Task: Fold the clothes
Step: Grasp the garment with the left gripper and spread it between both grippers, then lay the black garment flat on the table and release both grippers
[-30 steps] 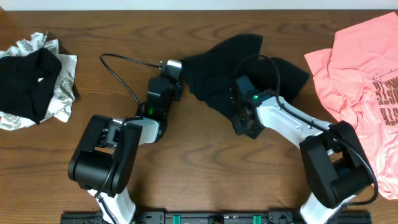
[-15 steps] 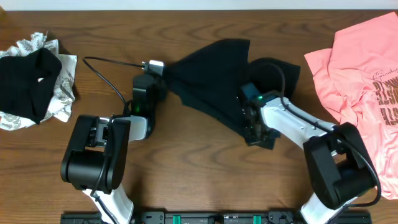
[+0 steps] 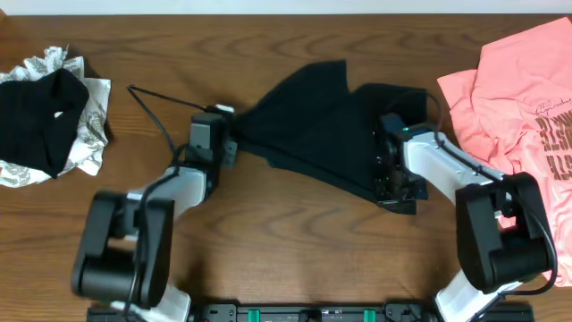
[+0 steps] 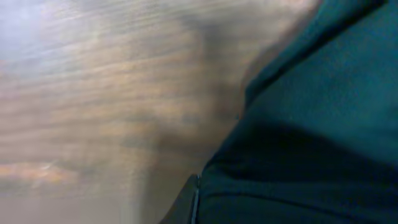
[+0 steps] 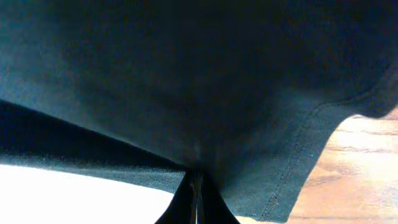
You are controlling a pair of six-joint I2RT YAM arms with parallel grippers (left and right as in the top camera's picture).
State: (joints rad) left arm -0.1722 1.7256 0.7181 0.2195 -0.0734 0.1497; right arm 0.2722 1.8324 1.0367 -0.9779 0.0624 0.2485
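The left gripper [image 3: 230, 145] is clamped on one edge of the black shirt [image 3: 313, 125]. The right gripper [image 3: 384, 183] is pinched shut on the shirt's opposite hem, where the cloth fans out from its closed tips. Held at both ends, the shirt stretches taut across the table [image 3: 295, 259] — likely so it can be spread flat for folding. Right of the shirt lies the salmon-pink tee [image 3: 518, 116]. Far to the shirt's left, another black garment [image 3: 40, 116] sits on a white-grey patterned piece [image 3: 89, 139] — both well apart from it.
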